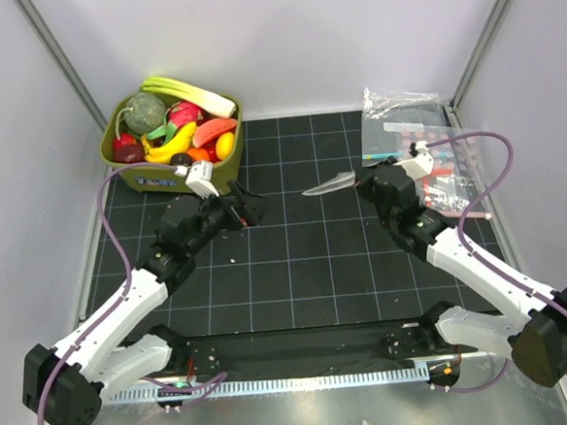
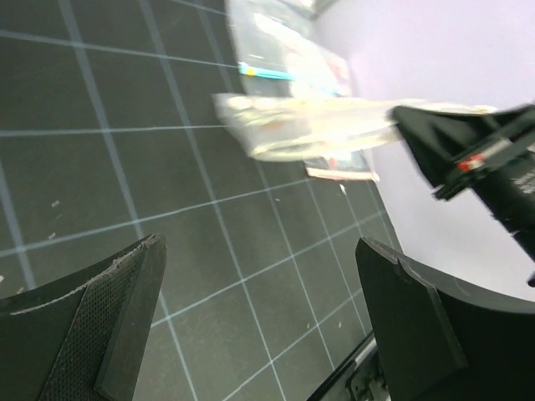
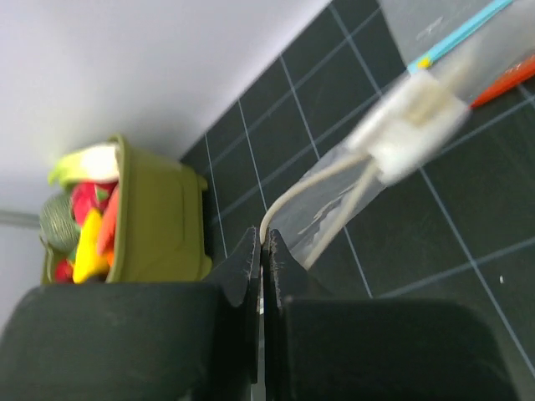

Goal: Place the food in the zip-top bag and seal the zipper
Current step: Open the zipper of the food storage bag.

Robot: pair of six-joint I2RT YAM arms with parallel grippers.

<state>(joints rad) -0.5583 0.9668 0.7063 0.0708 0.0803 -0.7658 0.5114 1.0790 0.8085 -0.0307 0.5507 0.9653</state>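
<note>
1. Hanging by one edge, the zip-top bag (image 1: pixel 328 183) seemed to be up off the bench (image 1: pixel 297 260), between the two arms. I think it was held up so its mouth could be found and opened.
2. The right pincer (image 3: pixel 262 244) was pressed tight together on the thin edge of the bag.
3. The left pincer (image 1: pixel 249 208) was wide apart and held nothing. It faced the bag, maybe ready to take the other side.
4. The food (image 1: pixel 176 132) lay in the green bin (image 1: pixel 156 178) at the back left, well apart from the bag. None was in the bag yet.
</note>
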